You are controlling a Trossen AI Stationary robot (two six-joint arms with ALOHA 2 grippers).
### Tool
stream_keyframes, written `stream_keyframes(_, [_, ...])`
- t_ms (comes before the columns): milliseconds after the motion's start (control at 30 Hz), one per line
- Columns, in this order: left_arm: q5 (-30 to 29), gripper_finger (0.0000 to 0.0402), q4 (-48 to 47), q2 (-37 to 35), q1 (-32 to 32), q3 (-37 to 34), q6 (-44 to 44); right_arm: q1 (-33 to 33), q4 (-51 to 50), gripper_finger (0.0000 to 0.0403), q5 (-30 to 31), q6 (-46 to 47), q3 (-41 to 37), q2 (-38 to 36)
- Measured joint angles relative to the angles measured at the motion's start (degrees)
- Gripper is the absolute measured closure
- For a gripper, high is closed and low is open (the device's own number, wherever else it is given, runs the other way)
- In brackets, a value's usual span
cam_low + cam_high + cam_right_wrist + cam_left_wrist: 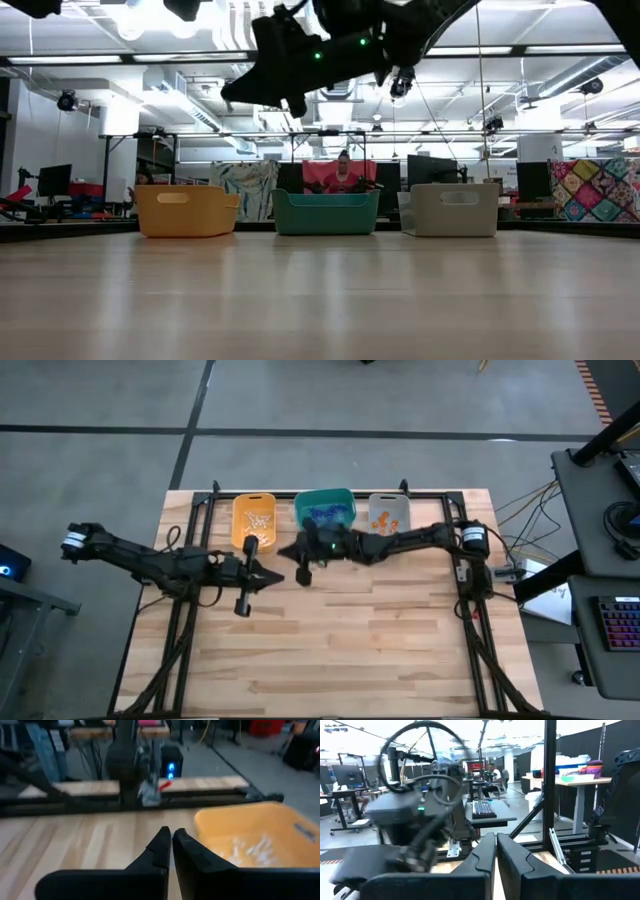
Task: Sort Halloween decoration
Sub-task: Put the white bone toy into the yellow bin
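Three bins stand in a row at the table's far side. The yellow bin (254, 520) holds white trinkets (252, 847), the teal bin (325, 510) purple-blue ones (325, 514), and the grey bin (390, 515) orange ones (383, 518). My right gripper (286, 551) is raised above the table, just near of the yellow and teal bins, and points toward the table's left. Its fingers (171, 845) are shut and no trinket shows between them. My left gripper (278, 575) points right, a little nearer, with its fingers (496, 855) closed together and nothing seen in them.
A dark metal frame (200, 510) runs round the table's edges. The bins also show in the low view: yellow (187, 210), teal (325, 212), grey (449, 208). Bare wood (340, 650) lies across the near half of the table. A person (343, 175) sits beyond the table.
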Motion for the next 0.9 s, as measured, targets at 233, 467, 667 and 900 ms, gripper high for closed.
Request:
stream_keyframes(233, [0.0,0.0402,-1.5,-1.2,0.0,0.0,-2.1,-5.2,7.8,0.0394,-4.6,-1.7,0.2,0.0])
stream_keyframes(467, [-0.1,0.0402,-0.7,-1.2,0.0,0.0,-2.7,-7.1,11.2,0.0394,-4.7,-5.0,0.2,0.1])
stream_keyframes(667, [-0.2,0.0402,1.5,-2.0,0.0,0.0,-2.1,-8.2,18.5,0.0394,-4.6,-5.3,0.2,3.2])
stream_keyframes(900, [-2.2,0.0402,2.1,-3.2,0.0,0.0,-2.1,-9.1,26.9,0.0394,-4.2,-5.5,0.2,7.6])
